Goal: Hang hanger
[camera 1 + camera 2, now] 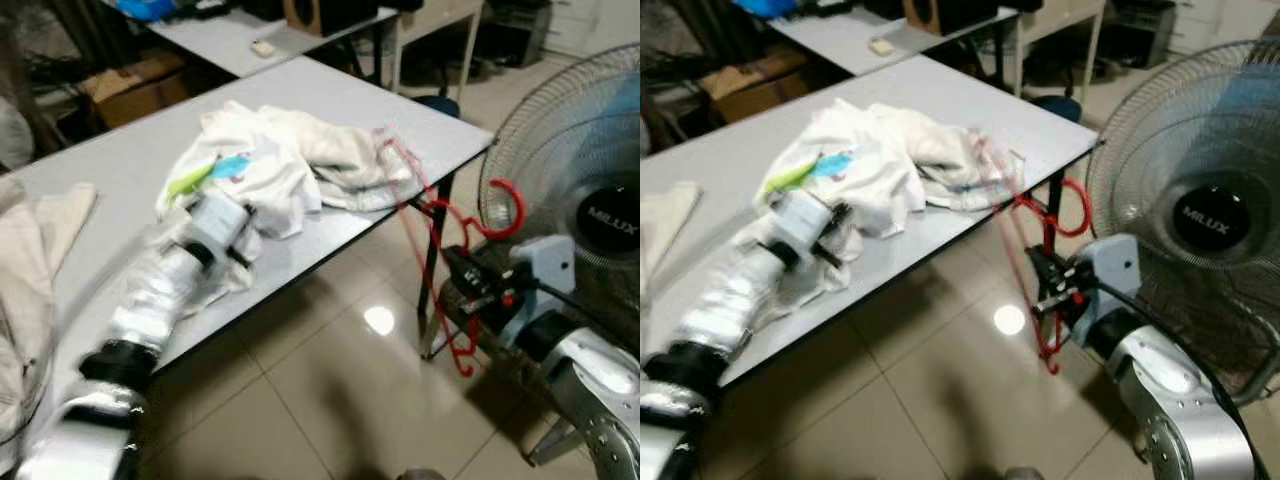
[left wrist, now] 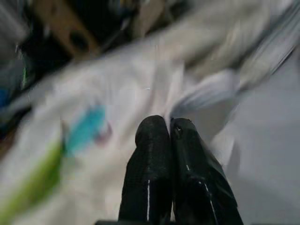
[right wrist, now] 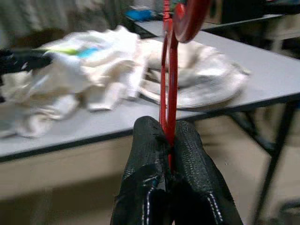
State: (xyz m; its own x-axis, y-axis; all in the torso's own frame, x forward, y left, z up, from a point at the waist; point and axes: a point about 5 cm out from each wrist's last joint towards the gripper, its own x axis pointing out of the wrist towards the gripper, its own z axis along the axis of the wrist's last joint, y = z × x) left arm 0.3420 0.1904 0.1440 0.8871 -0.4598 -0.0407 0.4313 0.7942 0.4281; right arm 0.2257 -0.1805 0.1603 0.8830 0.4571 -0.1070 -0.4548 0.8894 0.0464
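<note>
Right gripper (image 3: 169, 140) held beside tabletop (image 1: 110, 165) edge, above floor, fingers clamped on red hanger (image 1: 455, 290). Hanger held roughly upright, long axis near vertical, hook (image 1: 503, 208) out to the right, beside fan (image 1: 590, 200). "MILUX" read on fan hub. Left gripper (image 2: 169, 129) stretched over tabletop, fingers pressed together, at white clothes (image 1: 290, 165).

I see the red hanger (image 1: 1025, 215) as thin, glossy wire, plastic-coated perhaps. The white garment (image 1: 270, 165) is soft, crumpled cloth on a smooth matt grey table (image 1: 110, 165). The floor (image 1: 330, 390) tiles shine. My right gripper (image 3: 169, 140) has black, finely textured fingers (image 3: 145, 154).
</note>
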